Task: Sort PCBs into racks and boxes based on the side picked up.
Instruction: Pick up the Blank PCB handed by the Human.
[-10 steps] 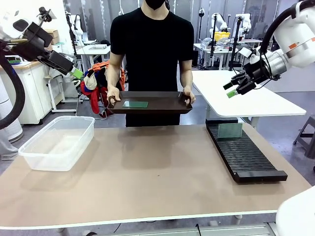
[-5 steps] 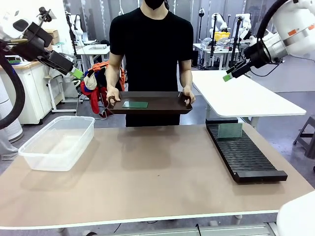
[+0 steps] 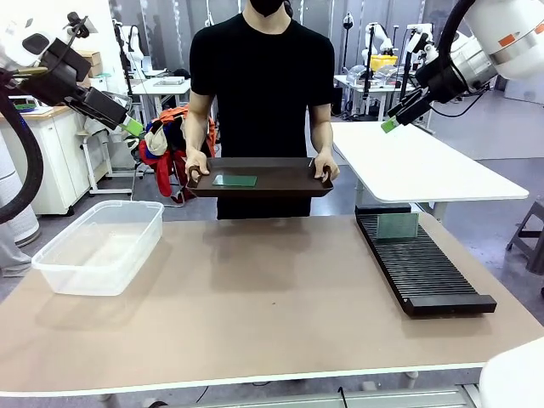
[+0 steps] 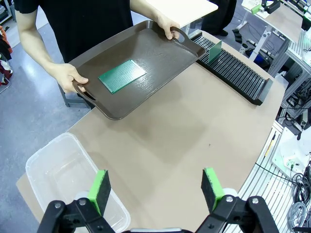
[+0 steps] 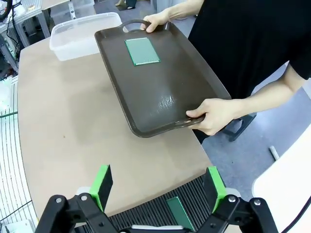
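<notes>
Front, left end effector (image 3: 129, 126): up high and seen side-on, so the gap is hard to judge from here.
Front, right end effector (image 3: 391, 124): raised as well; one green pad shows, the other hides behind it.
Front, tray (image 3: 280, 189): between the two end effectors and lower, off the surface (image 3: 272, 297), gripped by the person's hands (image 3: 197, 167), with the flat PCB (image 3: 234, 180) lying on it.
Front, rack (image 3: 429, 276): below the right end effector, with the upright PCB (image 3: 397, 225) in a far slot, its lower edge sunk out of sight.
Front, box (image 3: 51, 262): below the left end effector.
Left wrist, left end effector (image 4: 155, 187): released, fingers spread wide, nothing between them.
Left wrist, flat PCB (image 4: 122, 75): well ahead of the pads, on the tray; the box is partly behind one finger and cut by the bottom edge.
Right wrist, right end effector (image 5: 158, 184): released, wide apart, empty.
Right wrist, rack (image 5: 155, 211): beyond the fingers and largely hidden by them; the upright PCB (image 5: 180, 212) is seen through the gap, apart from both fingers.
</notes>
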Motion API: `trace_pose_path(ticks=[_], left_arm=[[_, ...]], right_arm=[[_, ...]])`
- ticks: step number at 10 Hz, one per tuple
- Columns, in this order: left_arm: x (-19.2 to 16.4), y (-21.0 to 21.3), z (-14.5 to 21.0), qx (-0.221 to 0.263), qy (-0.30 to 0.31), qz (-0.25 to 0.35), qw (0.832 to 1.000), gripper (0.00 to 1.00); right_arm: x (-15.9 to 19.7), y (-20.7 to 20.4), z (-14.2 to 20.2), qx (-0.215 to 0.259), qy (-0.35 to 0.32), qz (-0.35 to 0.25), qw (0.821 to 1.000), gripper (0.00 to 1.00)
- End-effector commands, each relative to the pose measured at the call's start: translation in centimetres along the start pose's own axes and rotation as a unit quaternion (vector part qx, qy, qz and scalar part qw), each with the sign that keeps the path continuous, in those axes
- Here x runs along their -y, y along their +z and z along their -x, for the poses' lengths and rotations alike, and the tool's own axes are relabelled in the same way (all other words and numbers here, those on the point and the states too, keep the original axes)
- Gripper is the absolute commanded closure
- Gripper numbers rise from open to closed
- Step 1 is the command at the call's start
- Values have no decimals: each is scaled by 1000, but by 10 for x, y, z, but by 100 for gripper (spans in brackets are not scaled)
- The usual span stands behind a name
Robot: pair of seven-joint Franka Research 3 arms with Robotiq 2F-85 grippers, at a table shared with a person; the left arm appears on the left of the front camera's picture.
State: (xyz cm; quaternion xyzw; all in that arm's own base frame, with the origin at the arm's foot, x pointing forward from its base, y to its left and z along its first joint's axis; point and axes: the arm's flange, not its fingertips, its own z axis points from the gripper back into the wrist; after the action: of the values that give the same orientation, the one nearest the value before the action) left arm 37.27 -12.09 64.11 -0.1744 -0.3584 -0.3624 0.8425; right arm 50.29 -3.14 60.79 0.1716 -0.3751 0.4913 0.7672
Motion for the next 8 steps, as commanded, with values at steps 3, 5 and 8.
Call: trace_pose_path(ticks=[3, 5, 8], left_arm=[[-1, 0, 2, -1, 1, 6, 1000, 0], [-1, 0, 2, -1, 1, 6, 1000, 0], [-1, 0, 2, -1, 1, 6, 1000, 0]], right_arm=[[2, -3, 2, -2, -2, 0, 1000, 0], [2, -3, 2, -2, -2, 0, 1000, 0], [2, -3, 2, -2, -2, 0, 1000, 0]])
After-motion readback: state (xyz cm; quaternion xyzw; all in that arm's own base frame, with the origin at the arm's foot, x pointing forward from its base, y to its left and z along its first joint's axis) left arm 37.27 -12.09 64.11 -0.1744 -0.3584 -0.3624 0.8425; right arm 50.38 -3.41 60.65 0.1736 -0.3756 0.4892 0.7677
